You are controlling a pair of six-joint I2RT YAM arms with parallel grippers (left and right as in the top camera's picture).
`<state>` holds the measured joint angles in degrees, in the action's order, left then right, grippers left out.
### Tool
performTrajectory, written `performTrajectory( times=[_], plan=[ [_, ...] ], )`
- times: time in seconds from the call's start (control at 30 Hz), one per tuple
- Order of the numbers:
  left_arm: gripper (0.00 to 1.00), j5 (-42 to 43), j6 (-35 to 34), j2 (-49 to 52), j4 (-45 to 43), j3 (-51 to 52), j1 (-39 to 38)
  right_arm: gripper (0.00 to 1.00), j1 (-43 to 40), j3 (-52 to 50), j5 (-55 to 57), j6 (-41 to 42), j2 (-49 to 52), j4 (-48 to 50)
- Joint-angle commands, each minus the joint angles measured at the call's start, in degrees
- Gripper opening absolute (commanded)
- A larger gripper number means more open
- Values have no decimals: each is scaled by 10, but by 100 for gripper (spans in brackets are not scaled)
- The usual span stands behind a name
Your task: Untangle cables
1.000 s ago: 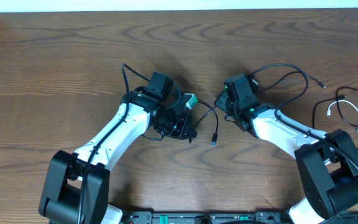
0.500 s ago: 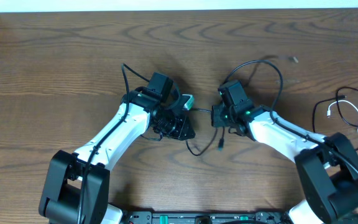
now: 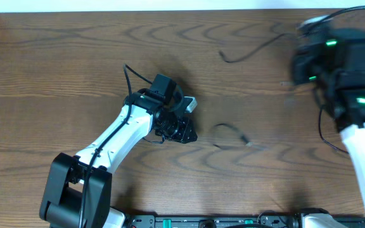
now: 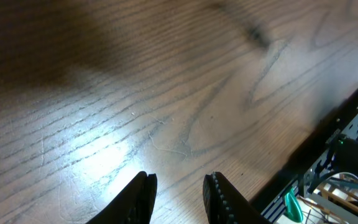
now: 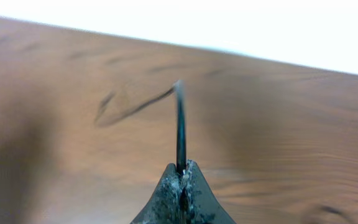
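Wrist view: right gripper fingers pressed together, pinching black cable standing up from tips. Overhead: same gripper blurred, far right, cable trailing left. Wrist view: left gripper fingers slightly apart, empty, above table. Overhead: same cable's end loose near centre.

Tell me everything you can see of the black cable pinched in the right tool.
The black cable is a thin, flexible cord, dark and smooth like rubber-coated wire. The right tool, shut on it, pinches it between its tips. From there a straight stretch rises to a pale, motion-blurred end. In the overhead view its free length curves loosely over the wooden table toward the middle, too blurred to tell whether it touches the wood.
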<state>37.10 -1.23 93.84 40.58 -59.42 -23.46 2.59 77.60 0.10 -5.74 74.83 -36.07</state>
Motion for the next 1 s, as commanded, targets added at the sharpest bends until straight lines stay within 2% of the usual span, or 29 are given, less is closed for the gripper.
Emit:
performTrajectory(
  times=[0.0,0.17,0.33,0.53,0.8,0.97],
  plan=[
    [31,-8,8,0,5,1,-1,1,-80,33,90,-29,-11,21],
    [31,-7,8,0,5,1,-1,1,-176,33,100,-29,-13,100],
    [31,-7,8,0,5,1,-1,1,-228,33,108,-29,-13,150],
    [31,-7,8,0,5,1,-1,1,-239,33,89,-45,5,137],
    [30,-7,5,0,5,1,-1,1,-239,33,52,-57,50,70],
    [30,-7,5,0,5,1,-1,1,-240,33,29,-57,50,69]
  ],
)
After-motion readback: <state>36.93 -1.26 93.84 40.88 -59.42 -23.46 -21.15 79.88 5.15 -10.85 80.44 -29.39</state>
